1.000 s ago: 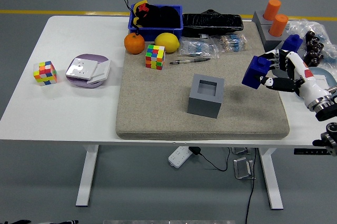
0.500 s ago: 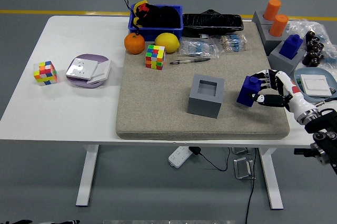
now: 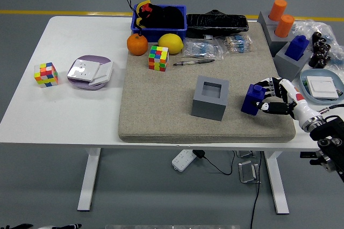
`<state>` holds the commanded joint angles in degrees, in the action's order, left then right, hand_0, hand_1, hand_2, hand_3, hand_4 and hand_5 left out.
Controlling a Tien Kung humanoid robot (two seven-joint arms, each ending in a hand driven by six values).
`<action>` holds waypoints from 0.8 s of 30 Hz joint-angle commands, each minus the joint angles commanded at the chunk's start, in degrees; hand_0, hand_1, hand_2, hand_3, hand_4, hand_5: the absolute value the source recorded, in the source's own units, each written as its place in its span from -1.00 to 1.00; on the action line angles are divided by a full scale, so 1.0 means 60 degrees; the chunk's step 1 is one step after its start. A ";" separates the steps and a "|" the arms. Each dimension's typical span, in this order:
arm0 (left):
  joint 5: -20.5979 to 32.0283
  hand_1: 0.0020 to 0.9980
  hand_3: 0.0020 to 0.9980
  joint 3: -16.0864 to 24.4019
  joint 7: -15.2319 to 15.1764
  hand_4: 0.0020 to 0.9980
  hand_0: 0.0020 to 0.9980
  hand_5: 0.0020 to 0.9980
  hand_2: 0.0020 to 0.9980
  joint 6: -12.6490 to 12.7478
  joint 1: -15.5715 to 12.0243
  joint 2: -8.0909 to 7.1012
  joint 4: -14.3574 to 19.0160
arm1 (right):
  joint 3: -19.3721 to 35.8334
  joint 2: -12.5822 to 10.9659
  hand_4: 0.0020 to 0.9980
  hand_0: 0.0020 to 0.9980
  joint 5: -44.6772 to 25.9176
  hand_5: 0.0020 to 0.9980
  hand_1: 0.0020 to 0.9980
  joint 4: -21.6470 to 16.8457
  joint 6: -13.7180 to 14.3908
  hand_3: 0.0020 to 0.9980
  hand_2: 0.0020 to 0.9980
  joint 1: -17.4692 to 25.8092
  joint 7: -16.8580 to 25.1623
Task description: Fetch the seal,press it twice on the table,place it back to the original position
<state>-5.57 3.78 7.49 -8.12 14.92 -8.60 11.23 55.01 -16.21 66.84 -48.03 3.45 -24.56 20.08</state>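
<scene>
Right hand enters from the table's right edge, fingers curled around the blue seal — gripped from its right side. The seal stands on the beige mat, close to the mat's near right corner, base touching the fabric as far as can be seen. Grey hollow block sits just left of it, apart. A second blue seal rests on a grey stand at the table's right edge, beyond the hand. Rubik's cube, orange and lemon lie by the mat's far edge.
</scene>
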 joint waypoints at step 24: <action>0.0019 0.63 0.68 0.0010 0.0005 0.61 0.64 -0.19 0.58 0.0002 -0.0004 -0.0039 -0.0006 | -0.0066 0.0001 0.29 -0.02 -0.0113 -1.00 -0.29 -0.2698 -0.0428 -0.28 -0.29 -0.0542 -0.0611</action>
<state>-5.45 3.84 7.52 -8.11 14.90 -8.84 11.20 54.61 -16.20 66.17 -64.21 0.88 -27.81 16.41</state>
